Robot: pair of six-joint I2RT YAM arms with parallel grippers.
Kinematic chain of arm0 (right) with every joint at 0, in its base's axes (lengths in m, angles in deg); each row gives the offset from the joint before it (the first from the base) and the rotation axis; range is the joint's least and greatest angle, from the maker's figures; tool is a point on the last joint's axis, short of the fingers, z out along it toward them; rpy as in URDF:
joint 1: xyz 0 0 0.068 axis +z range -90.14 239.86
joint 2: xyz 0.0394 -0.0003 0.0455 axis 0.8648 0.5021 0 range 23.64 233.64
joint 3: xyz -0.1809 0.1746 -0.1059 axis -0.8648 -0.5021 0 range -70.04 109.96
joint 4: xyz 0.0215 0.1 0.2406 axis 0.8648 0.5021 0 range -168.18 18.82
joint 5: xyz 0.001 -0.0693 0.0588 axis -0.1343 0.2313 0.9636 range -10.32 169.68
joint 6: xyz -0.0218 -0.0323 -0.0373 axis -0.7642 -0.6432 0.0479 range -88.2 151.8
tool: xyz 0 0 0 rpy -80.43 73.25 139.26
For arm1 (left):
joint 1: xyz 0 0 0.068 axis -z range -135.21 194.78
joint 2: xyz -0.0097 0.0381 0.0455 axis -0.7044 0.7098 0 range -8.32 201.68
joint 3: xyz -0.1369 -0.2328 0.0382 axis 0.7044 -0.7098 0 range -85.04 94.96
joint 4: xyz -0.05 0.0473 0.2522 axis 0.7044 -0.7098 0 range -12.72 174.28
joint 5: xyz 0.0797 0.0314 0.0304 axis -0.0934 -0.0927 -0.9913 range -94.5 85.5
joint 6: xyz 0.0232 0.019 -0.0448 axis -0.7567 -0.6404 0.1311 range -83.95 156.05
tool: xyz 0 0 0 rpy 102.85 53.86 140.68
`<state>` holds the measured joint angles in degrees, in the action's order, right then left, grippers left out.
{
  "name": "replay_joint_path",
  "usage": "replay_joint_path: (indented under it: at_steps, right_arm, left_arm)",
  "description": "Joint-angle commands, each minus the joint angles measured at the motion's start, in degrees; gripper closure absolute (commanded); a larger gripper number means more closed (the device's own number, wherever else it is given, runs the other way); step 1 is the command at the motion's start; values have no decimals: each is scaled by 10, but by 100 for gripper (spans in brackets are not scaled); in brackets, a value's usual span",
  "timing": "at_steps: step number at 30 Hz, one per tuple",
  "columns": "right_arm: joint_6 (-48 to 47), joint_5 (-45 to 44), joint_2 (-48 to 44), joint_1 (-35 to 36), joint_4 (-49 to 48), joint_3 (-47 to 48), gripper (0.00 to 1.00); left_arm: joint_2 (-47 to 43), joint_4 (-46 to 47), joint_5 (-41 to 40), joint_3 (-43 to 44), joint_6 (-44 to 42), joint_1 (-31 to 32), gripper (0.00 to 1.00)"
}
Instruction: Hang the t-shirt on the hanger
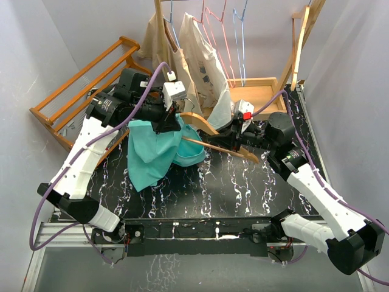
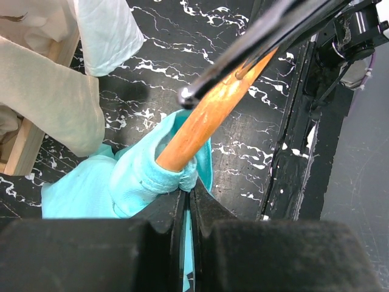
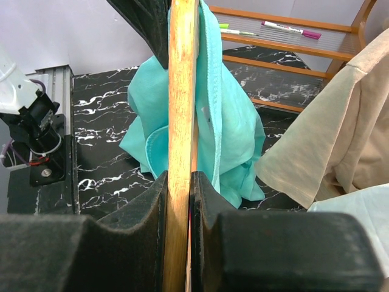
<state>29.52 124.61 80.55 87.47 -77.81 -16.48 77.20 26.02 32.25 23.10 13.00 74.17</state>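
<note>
Black white-veined table (image 1: pixel 243 182), pale grey walls, wooden rack (image 1: pixel 79 85) leaning back left, beige shirts (image 1: pixel 194 61) hung at rear, t-shirt (image 1: pixel 152 158) bunched over hanger (image 3: pixel 182 91) end above table left of centre, left gripper (image 2: pixel 188 193) pinched closed on t-shirt cloth, right gripper (image 3: pixel 180 182) clamped on hanger arm.

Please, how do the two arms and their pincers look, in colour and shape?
Both the left arm and right arm have white shells with black joints, and a lilac cable runs along each. The left pincer and right pincer are blocky and black. A red patch marks the right wrist.
</note>
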Motion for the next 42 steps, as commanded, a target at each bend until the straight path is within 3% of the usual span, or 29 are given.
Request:
replay_joint_path:
  at_steps: [1, 13, 21, 33, 42]
  right_arm:
    - [-24, 135, -24, 21, -12, 11, 92]
    - [-42, 144, -42, 21, 19, -15, 92]
    - [-38, 143, -46, 20, 22, -4, 92]
    - [-37, -22, -33, 21, 29, -19, 92]
    - [-20, -69, -26, 20, -13, -21, 92]
  left_arm:
    - [1, 86, -49, 40, -12, -7, 100]
    - [-14, 75, -92, 48, -48, -7, 100]
    - [-20, 77, -58, 26, -44, -7, 100]
    - [-55, 28, -72, 40, -48, -7, 100]
    - [-68, 12, -69, 24, -49, -7, 100]
